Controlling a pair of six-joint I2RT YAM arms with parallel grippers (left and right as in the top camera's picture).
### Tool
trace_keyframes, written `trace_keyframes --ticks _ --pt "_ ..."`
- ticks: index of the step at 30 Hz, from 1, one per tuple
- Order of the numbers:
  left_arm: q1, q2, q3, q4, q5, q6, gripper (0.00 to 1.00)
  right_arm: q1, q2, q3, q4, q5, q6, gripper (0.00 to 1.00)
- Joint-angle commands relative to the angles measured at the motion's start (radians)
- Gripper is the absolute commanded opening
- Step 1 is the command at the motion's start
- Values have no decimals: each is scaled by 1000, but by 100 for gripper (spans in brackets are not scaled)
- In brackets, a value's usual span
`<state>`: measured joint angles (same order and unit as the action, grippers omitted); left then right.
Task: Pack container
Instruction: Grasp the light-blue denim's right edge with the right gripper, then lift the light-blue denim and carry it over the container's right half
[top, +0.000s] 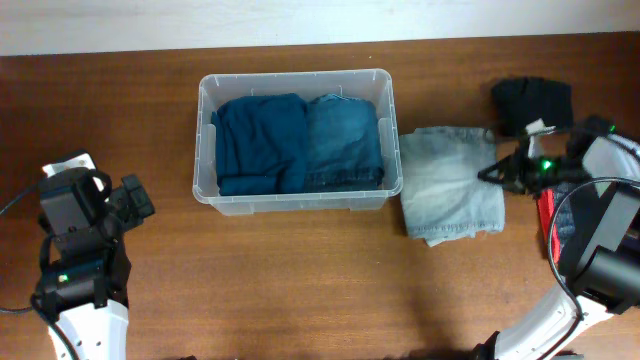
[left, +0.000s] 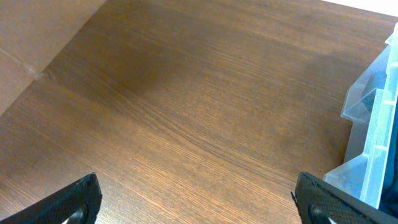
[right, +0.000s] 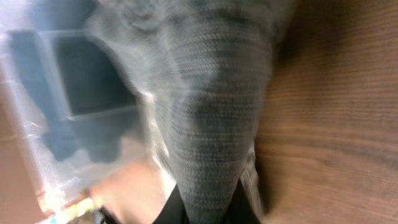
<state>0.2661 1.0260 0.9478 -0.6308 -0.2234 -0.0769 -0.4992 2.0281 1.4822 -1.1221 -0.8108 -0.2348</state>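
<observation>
The clear plastic container (top: 295, 135) stands at the table's middle back, holding a folded dark teal garment (top: 260, 142) and folded blue jeans (top: 343, 140). A folded light grey-blue garment (top: 450, 180) lies on the table right of the container. My right gripper (top: 497, 171) is shut on this garment's right edge; in the right wrist view the grey fabric (right: 211, 124) runs between the fingers (right: 208, 211). The container's blurred wall (right: 37, 124) shows behind it. My left gripper (left: 199, 202) is open and empty over bare wood, left of the container's corner (left: 373, 149).
A folded black garment (top: 532, 103) lies at the back right. Something red (top: 547, 222) sits by the right arm's base near the table's right edge. The left arm (top: 85, 240) stands at the front left.
</observation>
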Motion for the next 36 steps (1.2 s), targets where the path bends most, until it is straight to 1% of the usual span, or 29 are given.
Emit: trace_keyframes --ticks 1,4,8,12,17,20,25,28,30,32,36 --pt "5 1 -3 2 7 -13 99 0 -13 185 -101 -95 4 4" --pt "5 1 -3 2 7 -13 99 -6 -14 334 -223 -95 4 4" --pt "5 1 -3 2 7 -13 99 -6 -15 503 -341 -102 4 4" --pt "5 1 -3 2 7 -13 99 -5 -18 665 -458 -192 4 4" --pt "5 1 -3 2 7 -13 99 26 -37 820 -577 -323 5 4" --pt "5 1 -3 2 7 -13 99 86 -66 858 -576 -334 47 4" --pt "5 1 -3 2 7 -13 100 230 -93 861 -562 -334 86 4" --pt "5 1 -3 2 7 -13 99 319 -91 861 -520 -333 137 4" --pt "5 1 -3 2 7 -13 99 386 -91 861 -460 -317 212 4" --pt "5 1 -3 2 7 -13 99 446 -91 861 -382 -258 322 4" --pt "5 1 -3 2 7 -13 99 560 -91 859 -242 15 590 4"
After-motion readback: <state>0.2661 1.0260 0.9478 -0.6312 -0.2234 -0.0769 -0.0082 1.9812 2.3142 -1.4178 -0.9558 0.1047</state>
